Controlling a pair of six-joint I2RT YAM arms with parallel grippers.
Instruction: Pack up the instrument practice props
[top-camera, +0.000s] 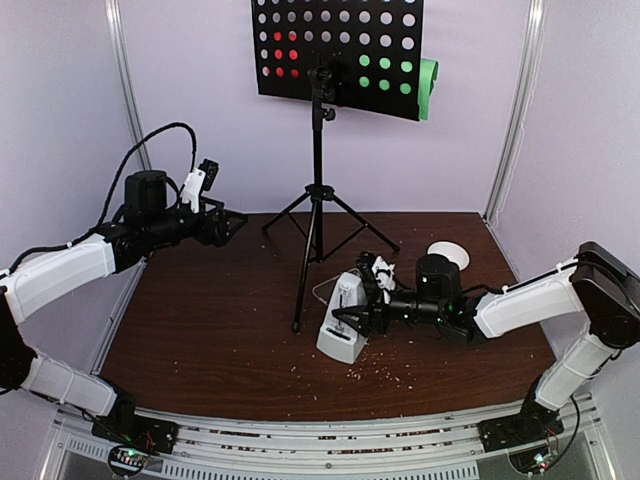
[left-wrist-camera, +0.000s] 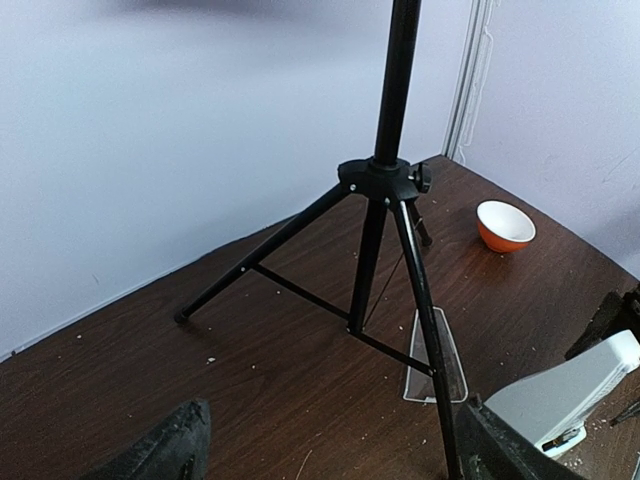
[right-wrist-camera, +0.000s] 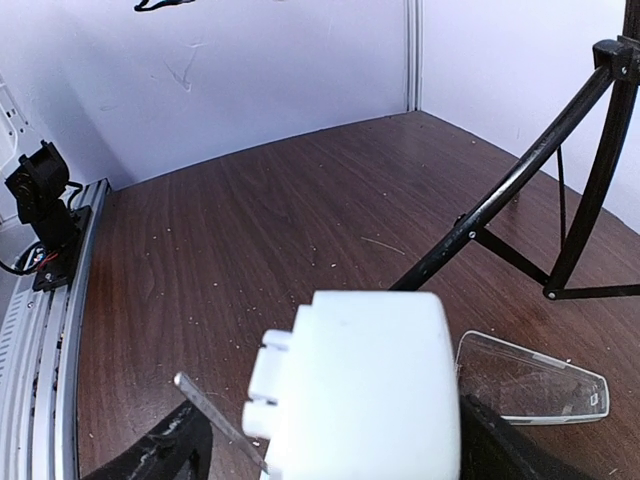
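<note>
On the dark wood bench (top-camera: 200, 330): white pyramid metronome (top-camera: 343, 325) front of centre, straddled by the right hand (top-camera: 355, 322); left hand (top-camera: 222, 222) spread wide and empty, well off to the left.

Only from above: black perforated desk of the tripod music stand at the back middle, with a green music sheet (top-camera: 428, 88) poking past its right edge and a red music sheet (top-camera: 285, 55) glimpsed through the holes, neither seen whole. Plain only from the wrists: clear plastic cover (right-wrist-camera: 530, 380) lying flat just beside the metronome, near a tripod leg; orange outside of the small orange-and-white bowl (left-wrist-camera: 505, 225) toward the back right. From the right wrist, fingers either side of the metronome, a gap on one side, the other cut off at the frame edge; no grip seen. Pale crumbs scattered over the bench; plain lilac walls close around.
</note>
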